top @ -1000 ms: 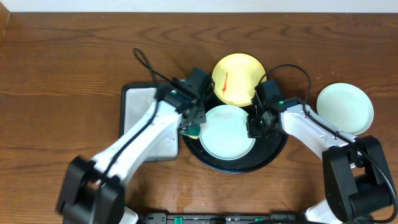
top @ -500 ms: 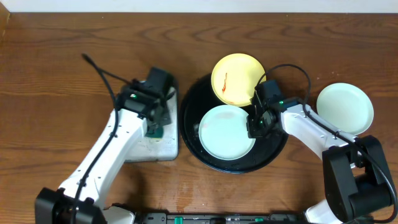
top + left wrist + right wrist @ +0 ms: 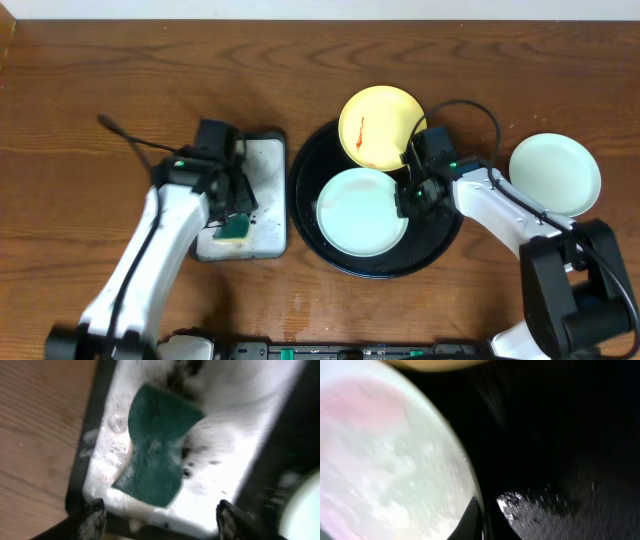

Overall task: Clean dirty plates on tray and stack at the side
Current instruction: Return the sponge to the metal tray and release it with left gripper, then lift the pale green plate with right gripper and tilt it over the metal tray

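Note:
A pale mint-blue plate (image 3: 362,212) lies on the round black tray (image 3: 432,248), wet and foamy (image 3: 385,460). My right gripper (image 3: 412,195) is shut on this plate's right rim, the rim pinched between its dark fingers (image 3: 472,520). A pale yellow plate (image 3: 382,127) with a red smear rests on the tray's far edge. Another mint-blue plate (image 3: 555,173) sits on the table at the right. My left gripper (image 3: 235,208) hovers open over a green sponge (image 3: 157,452), which lies loose in the foam, clear of both fingers (image 3: 95,520).
The sponge (image 3: 235,228) rests in a rectangular dark-rimmed tray (image 3: 265,165) with soapy white foam, just left of the black tray (image 3: 560,435). Bare wooden table surrounds both trays. A black cable loops above my right arm.
My left arm has swung left from the black tray to the rectangular tray, opened and let go of the sponge there. The right gripper still grips the plate's rim.

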`<state>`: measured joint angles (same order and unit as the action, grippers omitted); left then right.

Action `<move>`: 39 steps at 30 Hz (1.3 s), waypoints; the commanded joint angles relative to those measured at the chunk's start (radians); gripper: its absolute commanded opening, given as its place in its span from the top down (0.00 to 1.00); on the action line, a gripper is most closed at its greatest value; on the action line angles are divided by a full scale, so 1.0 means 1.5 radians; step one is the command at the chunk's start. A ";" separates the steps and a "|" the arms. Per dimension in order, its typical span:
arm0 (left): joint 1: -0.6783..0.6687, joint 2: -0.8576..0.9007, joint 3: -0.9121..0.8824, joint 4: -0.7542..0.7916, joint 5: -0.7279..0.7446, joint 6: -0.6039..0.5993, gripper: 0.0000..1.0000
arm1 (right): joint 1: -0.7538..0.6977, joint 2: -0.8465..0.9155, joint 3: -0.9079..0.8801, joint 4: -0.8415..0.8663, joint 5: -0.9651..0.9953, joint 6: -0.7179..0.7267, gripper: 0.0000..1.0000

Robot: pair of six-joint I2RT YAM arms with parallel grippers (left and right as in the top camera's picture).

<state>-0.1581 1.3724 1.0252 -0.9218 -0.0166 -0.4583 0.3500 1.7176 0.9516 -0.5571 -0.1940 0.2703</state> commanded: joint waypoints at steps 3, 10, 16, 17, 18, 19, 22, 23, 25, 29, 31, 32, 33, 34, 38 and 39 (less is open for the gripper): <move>0.004 -0.142 0.035 -0.043 0.024 0.011 0.24 | 0.004 -0.105 0.003 0.068 -0.017 0.045 0.99; 0.004 -0.281 0.034 -0.126 0.024 -0.030 0.24 | 0.055 -0.151 0.004 0.248 -0.034 0.072 0.99; 0.004 -0.351 0.034 -0.184 0.024 -0.030 0.23 | 0.159 -0.126 0.004 0.423 0.038 0.072 0.99; 0.004 -0.359 0.034 -0.194 0.024 -0.029 0.23 | 0.177 -0.117 0.004 0.447 0.051 0.065 0.99; 0.004 -0.364 0.034 -0.201 0.024 -0.030 0.23 | 0.198 -0.107 0.004 0.470 0.069 0.054 0.99; 0.004 -0.369 0.034 -0.207 0.024 -0.030 0.23 | 0.215 -0.098 0.004 0.487 0.087 0.042 0.99; 0.004 -0.372 0.034 -0.219 0.024 -0.029 0.22 | 0.272 -0.065 0.004 0.540 0.156 -0.034 0.99; 0.004 -0.371 0.034 -0.219 0.024 -0.029 0.23 | 0.289 -0.055 0.004 0.559 0.183 -0.073 0.99; 0.004 -0.371 0.034 -0.219 0.024 -0.029 0.23 | 0.319 -0.046 0.004 0.588 0.234 -0.156 0.99; 0.004 -0.371 0.034 -0.219 0.024 -0.029 0.22 | 0.376 -0.050 0.004 0.658 0.357 -0.322 0.99; 0.004 -0.371 0.034 -0.219 0.024 -0.029 0.22 | 0.400 -0.055 0.004 0.695 0.410 -0.376 0.99; 0.004 -0.371 0.034 -0.219 0.024 -0.029 0.22 | 0.409 -0.059 0.004 0.710 0.429 -0.403 0.99; 0.004 -0.371 0.034 -0.219 0.024 -0.029 0.23 | 0.419 -0.064 0.004 0.724 0.445 -0.432 0.99; 0.004 -0.371 0.034 -0.219 0.024 -0.029 0.22 | 0.426 -0.069 0.004 0.731 0.456 -0.453 0.99; 0.004 -0.371 0.034 -0.219 0.024 -0.029 0.22 | 0.453 -0.085 0.004 0.745 0.489 -0.504 0.99; 0.004 -0.371 0.034 -0.219 0.024 -0.029 0.22 | 0.461 -0.087 0.004 0.752 0.502 -0.510 0.99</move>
<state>-0.1570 0.8154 1.0595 -1.2495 0.0208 -0.4973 1.0088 1.6333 0.9504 0.5461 0.4458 -0.3744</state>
